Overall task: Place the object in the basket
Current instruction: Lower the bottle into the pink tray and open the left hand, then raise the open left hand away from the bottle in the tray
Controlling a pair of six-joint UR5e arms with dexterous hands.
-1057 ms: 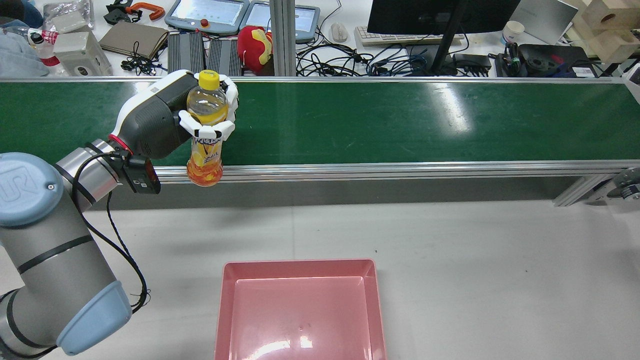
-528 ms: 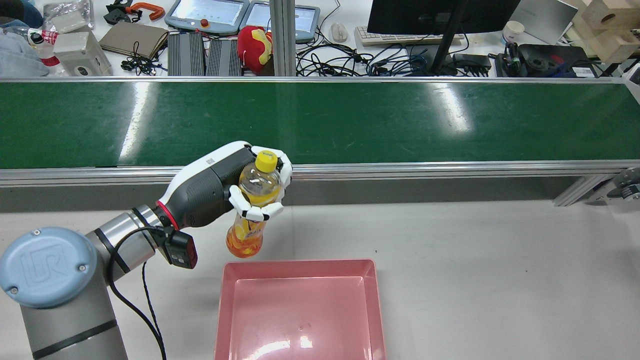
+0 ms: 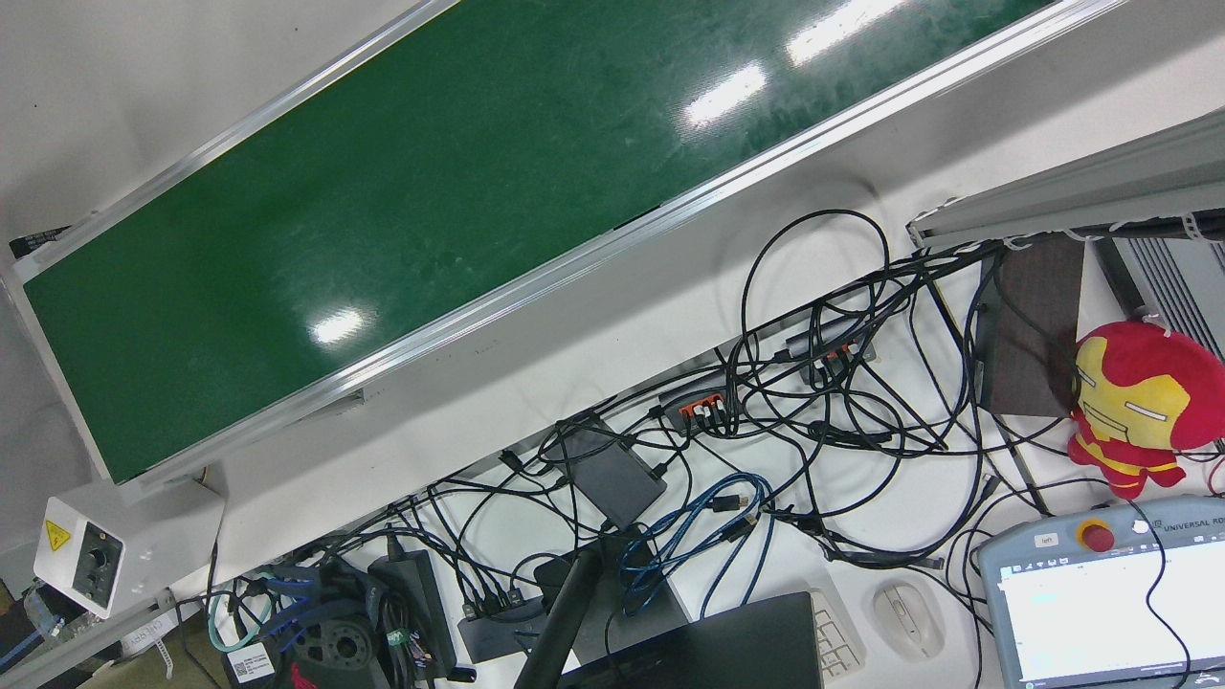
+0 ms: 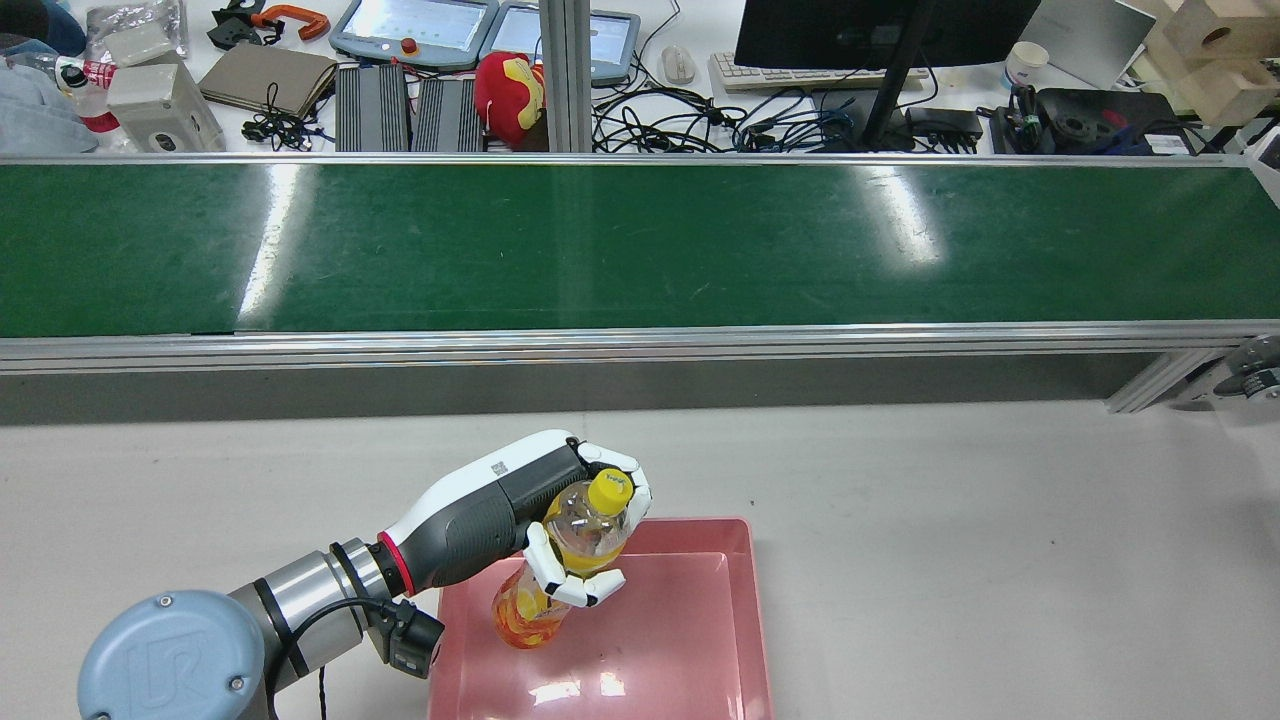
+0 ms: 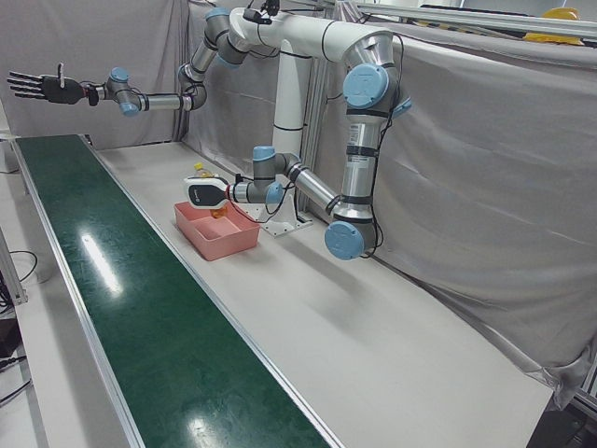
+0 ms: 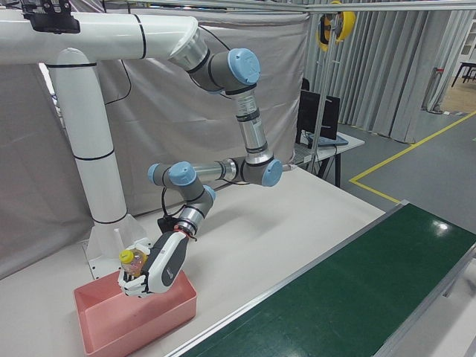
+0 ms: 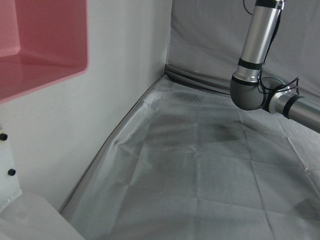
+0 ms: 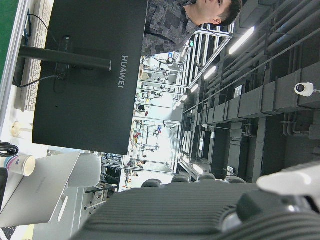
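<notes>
Bottle (image 4: 560, 560) moved (in left hand (image 4: 520, 515)), now over basket (image 4: 745, 600)

Grey fabric curtains (image 6: 349, 82) hang behind the white table (image 4: 950, 520). A long green conveyor belt (image 4: 640, 245) runs along it. Beyond the belt, a cluttered desk holds a black monitor (image 4: 880, 30) and tangled cables (image 3: 813, 411).

"HUAWEI" on monitor (image 8: 90, 75); "UNIVERSAL" on pendant (image 3: 1110, 612)

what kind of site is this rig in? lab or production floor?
Most likely a robotics lab bay inside an industrial hall: a long green conveyor belt beside a desk with cables and a teach pendant, curtained backdrop, and floor lane markings.
</notes>
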